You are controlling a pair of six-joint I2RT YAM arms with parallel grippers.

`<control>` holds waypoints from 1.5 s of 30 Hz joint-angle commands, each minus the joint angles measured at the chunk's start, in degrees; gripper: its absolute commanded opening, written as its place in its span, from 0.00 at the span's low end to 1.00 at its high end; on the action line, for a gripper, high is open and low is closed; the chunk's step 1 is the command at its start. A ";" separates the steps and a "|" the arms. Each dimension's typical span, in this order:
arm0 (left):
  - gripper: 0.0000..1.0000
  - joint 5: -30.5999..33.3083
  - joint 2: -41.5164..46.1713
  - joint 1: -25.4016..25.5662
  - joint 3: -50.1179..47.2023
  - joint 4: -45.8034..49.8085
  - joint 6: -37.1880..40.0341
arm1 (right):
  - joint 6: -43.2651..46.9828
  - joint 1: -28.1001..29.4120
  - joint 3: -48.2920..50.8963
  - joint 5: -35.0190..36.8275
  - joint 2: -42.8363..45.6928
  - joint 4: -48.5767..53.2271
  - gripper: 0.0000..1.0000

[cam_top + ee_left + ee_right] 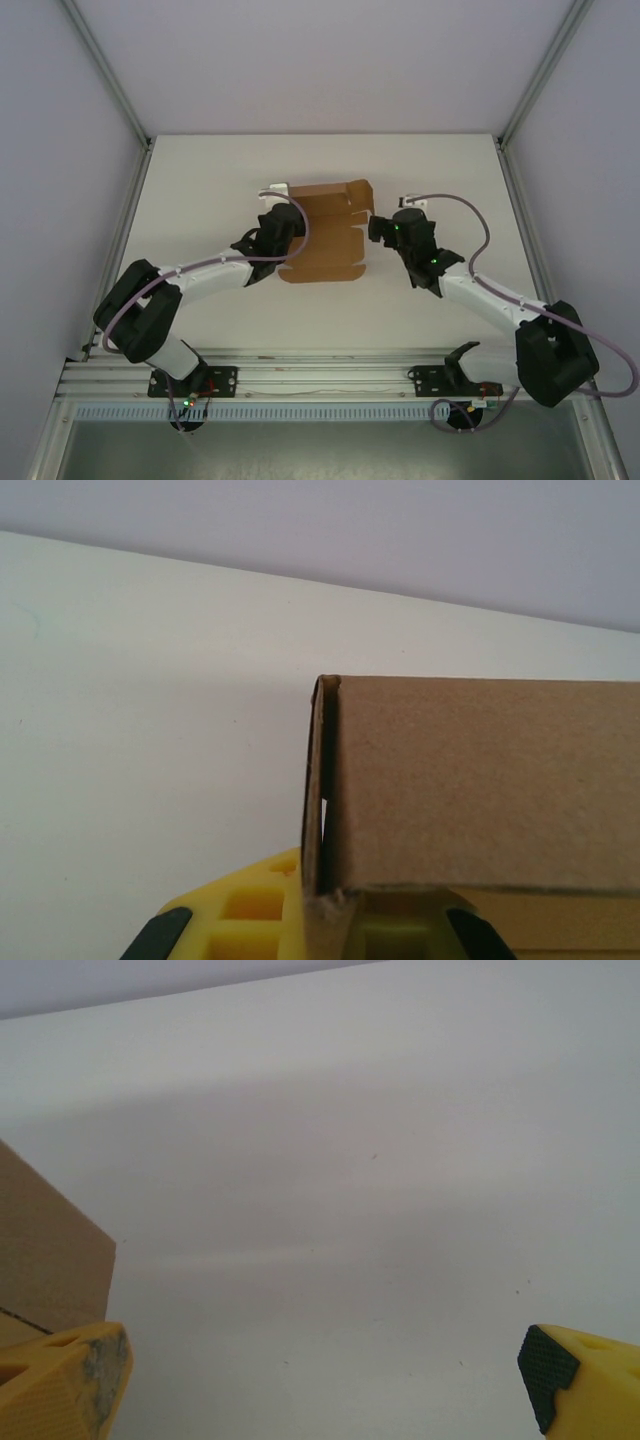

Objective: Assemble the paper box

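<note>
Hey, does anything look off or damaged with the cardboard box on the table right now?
Nothing stands out. The paper box lies partly folded on the table, its left wall raised and pinched in the left gripper, no tears or crushing visible. The right gripper hangs open beside its right edge.

Paper box [325, 232] blocks centre of table [200, 180], nearer far edge. L gripper [283, 218] clamped on box left wall; R gripper [377, 228], jaws wide, just beside box right side: both flanks taken. Free room: far-left & far-right corners, strip betw. box & near edge. L arm [205, 268], R arm [485, 300] cross near corners.
</note>
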State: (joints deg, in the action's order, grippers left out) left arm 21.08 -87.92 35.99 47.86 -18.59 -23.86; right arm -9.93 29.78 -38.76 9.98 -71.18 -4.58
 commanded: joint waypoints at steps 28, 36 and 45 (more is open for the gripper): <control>0.00 -10.30 6.56 -2.03 3.96 9.73 -1.84 | 15.14 -2.46 11.08 -12.05 15.05 -7.37 1.00; 0.00 -15.46 7.42 -2.15 3.58 10.22 -1.38 | 18.80 -5.54 8.27 -23.12 11.06 -12.27 1.00; 0.00 -16.08 6.62 -2.15 3.00 9.18 0.24 | 19.04 -5.67 5.53 -15.12 8.47 -16.04 1.00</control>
State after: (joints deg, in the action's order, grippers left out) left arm 6.31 -81.82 34.33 50.11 -9.54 -25.39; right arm 8.23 24.32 -31.29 -9.04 -62.24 -16.69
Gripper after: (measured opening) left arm 0.076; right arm 0.999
